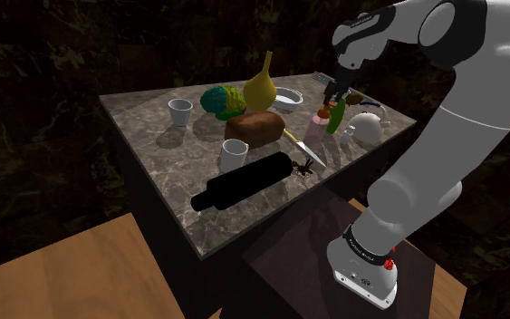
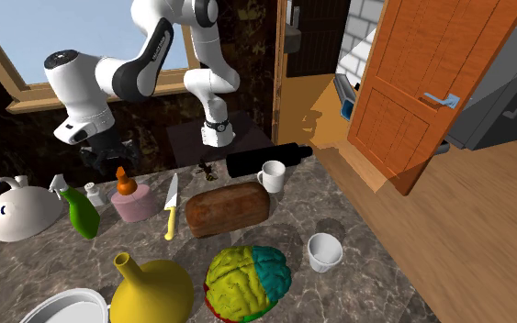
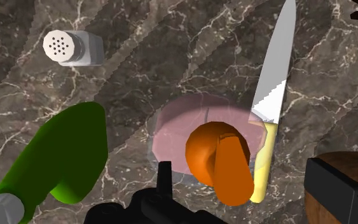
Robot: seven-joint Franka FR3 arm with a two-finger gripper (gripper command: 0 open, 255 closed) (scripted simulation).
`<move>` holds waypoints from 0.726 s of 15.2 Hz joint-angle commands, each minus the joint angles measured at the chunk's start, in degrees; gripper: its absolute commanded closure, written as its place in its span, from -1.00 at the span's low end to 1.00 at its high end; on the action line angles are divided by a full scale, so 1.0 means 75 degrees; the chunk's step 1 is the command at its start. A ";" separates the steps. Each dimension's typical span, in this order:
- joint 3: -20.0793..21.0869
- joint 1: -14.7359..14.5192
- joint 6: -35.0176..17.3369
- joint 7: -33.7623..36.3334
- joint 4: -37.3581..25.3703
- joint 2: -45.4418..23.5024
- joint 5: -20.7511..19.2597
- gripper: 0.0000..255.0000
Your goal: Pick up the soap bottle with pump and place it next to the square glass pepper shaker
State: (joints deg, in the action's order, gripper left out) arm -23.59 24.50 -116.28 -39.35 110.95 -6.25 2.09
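The gripper hangs at the end of the white arm, pointing down at the marble counter. Whether it is released or clenched cannot be told from these views, and nothing is seen clasped in it.

Directly below the gripper stands the soap bottle, upright on the counter. It has a pale pink translucent body and an orange pump head. In the second exterior view the gripper hangs clear of the pump.

To one side of the gripper's axis, just beside the soap bottle, lies a knife. Its yellow handle is against the bottle's base and its blade points away from it. To the other side stands a green bottle with a grey nozzle, near the soap bottle but apart from it.

Beyond the green bottle, farther from the gripper, is the pepper shaker, square and clear with a white perforated top. It stands upright, separated from the soap bottle by bare counter.

Outward past the knife lies a brown loaf. Past the green bottle stands a white jug with a blue handle.

Well apart from the gripper are a white mug, a black bottle lying on its side, a yellow long-necked vase and a many-coloured brain model.
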 commanded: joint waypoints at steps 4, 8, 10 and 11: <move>-0.0005 -0.0021 0.0804 0.0073 -0.0596 0.0225 -0.0108 -1.00; -0.0005 -0.0021 0.0804 0.0073 -0.0596 0.0225 -0.0108 -1.00; -0.0005 -0.0021 0.0804 0.0073 -0.0596 0.0225 -0.0108 -1.00; -0.0005 -0.0021 0.0804 0.0073 -0.0596 0.0225 -0.0108 -1.00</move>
